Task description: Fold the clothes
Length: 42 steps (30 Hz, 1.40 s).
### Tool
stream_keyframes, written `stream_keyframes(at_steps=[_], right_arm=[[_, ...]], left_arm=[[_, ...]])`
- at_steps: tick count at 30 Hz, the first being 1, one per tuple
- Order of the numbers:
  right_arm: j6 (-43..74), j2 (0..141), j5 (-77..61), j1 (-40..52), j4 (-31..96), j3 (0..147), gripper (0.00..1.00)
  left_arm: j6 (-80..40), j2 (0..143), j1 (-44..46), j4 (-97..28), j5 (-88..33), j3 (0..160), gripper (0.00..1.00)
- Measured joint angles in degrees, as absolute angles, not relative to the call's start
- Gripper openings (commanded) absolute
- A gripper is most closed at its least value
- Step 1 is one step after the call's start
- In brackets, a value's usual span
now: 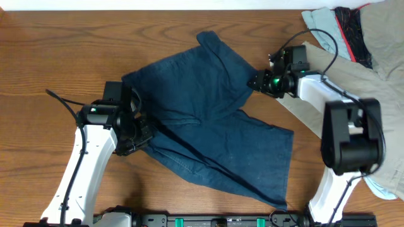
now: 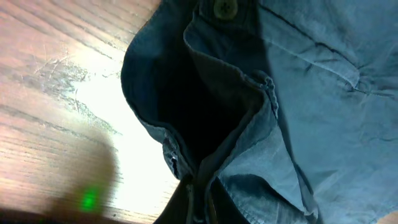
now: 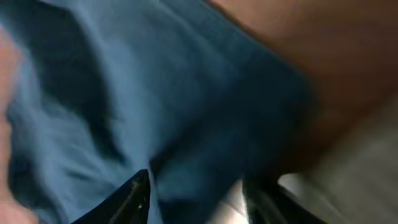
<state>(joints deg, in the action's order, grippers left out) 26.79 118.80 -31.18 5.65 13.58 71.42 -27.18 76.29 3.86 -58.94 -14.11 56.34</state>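
The dark navy shorts [image 1: 208, 126] lie spread on the wooden table [image 1: 50, 50], one leg toward the back, the other toward the front right. My left gripper [image 1: 137, 131] is at their left edge. In the left wrist view its jaws [image 2: 200, 202] are shut on a fold of the shorts [image 2: 298, 81] below the waistband button [image 2: 224, 7]. My right gripper [image 1: 257, 81] is at the right edge of the back leg. In the blurred right wrist view its fingers [image 3: 199, 196] are apart, with the blue cloth [image 3: 155, 93] between them.
A khaki-beige garment [image 1: 385, 50] lies at the back right under my right arm. A light blue cloth [image 1: 320, 28] and a dark red-patterned cloth [image 1: 351, 28] lie on it. A black rail [image 1: 208, 221] runs along the front edge.
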Motion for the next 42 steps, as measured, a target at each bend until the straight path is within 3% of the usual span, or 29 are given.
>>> stream_keyframes(at_steps=[2, 5, 11, 21, 22, 25, 26, 42], right_arm=[[28.32, 119.79, -31.70, 5.76, 9.87, 71.50, 0.40], [30.15, 121.54, -32.21, 5.76, 5.48, 71.53, 0.02], [32.53, 123.07, -32.60, 5.06, 2.98, 71.83, 0.01], [30.59, 112.40, -26.96, -4.80, 24.05, 74.26, 0.01], [30.35, 110.37, -24.82, -5.43, 27.59, 74.56, 0.06], [28.80, 107.07, -20.84, -5.69, 36.67, 75.24, 0.50], [27.66, 106.63, -20.01, -5.65, 39.81, 75.33, 0.57], [19.81, 103.63, -13.41, -4.84, 65.14, 75.20, 0.60]], left_arm=[[-27.22, 76.29, 3.86, -58.33, -13.98, 56.31, 0.06], [-27.35, 76.29, 3.86, -57.74, -13.89, 56.31, 0.06], [-27.44, 76.29, 3.86, -57.34, -13.56, 56.34, 0.06], [-27.88, 76.29, 3.86, -56.45, -13.54, 56.31, 0.06], [-28.12, 76.29, 3.86, -56.27, -13.56, 56.31, 0.06], [-28.77, 76.31, 3.86, -55.90, -13.54, 56.31, 0.06], [-29.04, 76.31, 3.86, -55.57, -13.54, 56.31, 0.06], [-30.28, 78.63, 3.86, -40.77, -13.50, 56.27, 0.06]])
